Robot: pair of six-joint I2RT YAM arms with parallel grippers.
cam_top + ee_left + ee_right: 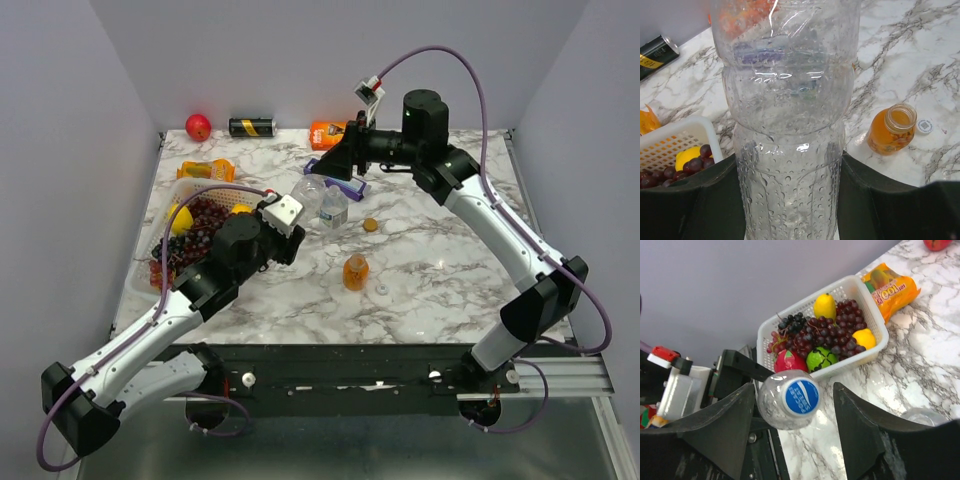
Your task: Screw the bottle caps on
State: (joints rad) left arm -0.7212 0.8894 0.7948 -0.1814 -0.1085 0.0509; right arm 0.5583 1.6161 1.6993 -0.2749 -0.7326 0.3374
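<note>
Right gripper (pixel 792 407) is straddling the blue cap (pixel 801 396), jaws wide.
Left gripper (pixel 790 180) is clamping the clear bottle (pixel 787 100) upright, likely bracing it against twisting; the cap is sitting on its neck, the orange bottle (pixel 891 131) standing uncapped nearby.

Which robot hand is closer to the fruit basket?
Left. The left gripper holds the clear bottle right beside the basket; the right gripper hangs above that bottle's blue cap, farther off.

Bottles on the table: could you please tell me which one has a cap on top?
The plain clear bottle held in the left gripper, with the blue cap on top; the short orange bottle stands open.
</note>
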